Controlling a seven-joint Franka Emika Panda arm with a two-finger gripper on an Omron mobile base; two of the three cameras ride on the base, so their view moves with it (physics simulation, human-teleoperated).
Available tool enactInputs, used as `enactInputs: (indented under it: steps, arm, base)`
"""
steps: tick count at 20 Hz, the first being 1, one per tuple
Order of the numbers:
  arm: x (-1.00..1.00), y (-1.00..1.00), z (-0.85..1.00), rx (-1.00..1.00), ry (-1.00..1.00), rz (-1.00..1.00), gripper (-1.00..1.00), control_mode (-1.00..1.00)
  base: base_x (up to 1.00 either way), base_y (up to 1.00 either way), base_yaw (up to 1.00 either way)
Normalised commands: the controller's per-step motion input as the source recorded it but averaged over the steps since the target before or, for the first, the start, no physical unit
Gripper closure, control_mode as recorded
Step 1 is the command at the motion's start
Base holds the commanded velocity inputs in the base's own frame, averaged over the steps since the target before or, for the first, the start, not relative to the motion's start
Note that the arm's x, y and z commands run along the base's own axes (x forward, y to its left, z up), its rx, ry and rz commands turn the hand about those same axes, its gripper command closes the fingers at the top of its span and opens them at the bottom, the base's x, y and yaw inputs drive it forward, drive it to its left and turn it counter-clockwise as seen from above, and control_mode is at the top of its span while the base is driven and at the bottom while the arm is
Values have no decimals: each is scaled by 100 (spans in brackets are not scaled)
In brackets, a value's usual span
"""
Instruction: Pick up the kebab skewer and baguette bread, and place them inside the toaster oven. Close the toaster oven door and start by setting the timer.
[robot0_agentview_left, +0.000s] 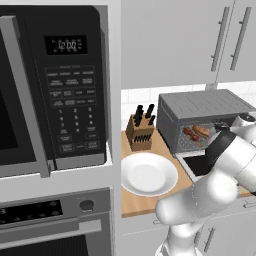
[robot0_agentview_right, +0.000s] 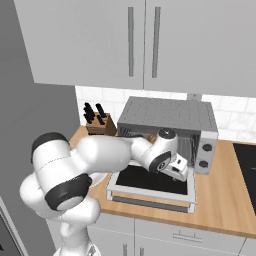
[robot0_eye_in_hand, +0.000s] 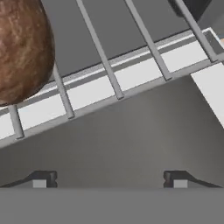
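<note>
The claw (robot0_eye_in_hand: 109, 180), jaws apart and empty, hangs just over the dropped door (robot0_agentview_right: 150, 181) at the mouth of the toaster oven (robot0_agentview_left: 200, 107), a position that suggests it is free for the door. Close ahead, the rounded brown end of the bread (robot0_eye_in_hand: 24, 48) lies on the wire rack (robot0_eye_in_hand: 109, 78), beside the skewer (robot0_agentview_left: 190, 134), both inside so they can heat once the oven is shut. Left on the counter (robot0_agentview_right: 225, 210) sit the white plate (robot0_agentview_left: 148, 173), with no food on it, and the knife block (robot0_agentview_left: 140, 131).

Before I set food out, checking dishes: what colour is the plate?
Plain white plate, seen best in the left base view.
</note>
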Motion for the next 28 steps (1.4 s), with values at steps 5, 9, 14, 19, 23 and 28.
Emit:
enactInputs:
  steps: [5, 9, 14, 19, 23, 28]
  arm:
    - [61, 3, -4, 0, -7, -16, -100, -100]
    - [68, 0, 0, 0, -6, -17, -100, -100]
    - [66, 3, 0, 0, -8, -16, -100, -100]
    - [47, 0, -2, 2, -10, -14, -100, -100]
    - [-22, 0, 0, 4, -7, -4, -100, -100]
    - [-97, 0, 1, 1, 0, 1, -100, -100]
  base:
    - [0, 0, 0]
    - [0, 0, 0]
    - [0, 0, 0]
    - [0, 0, 0]
    - [0, 0, 0]
    - [0, 0, 0]
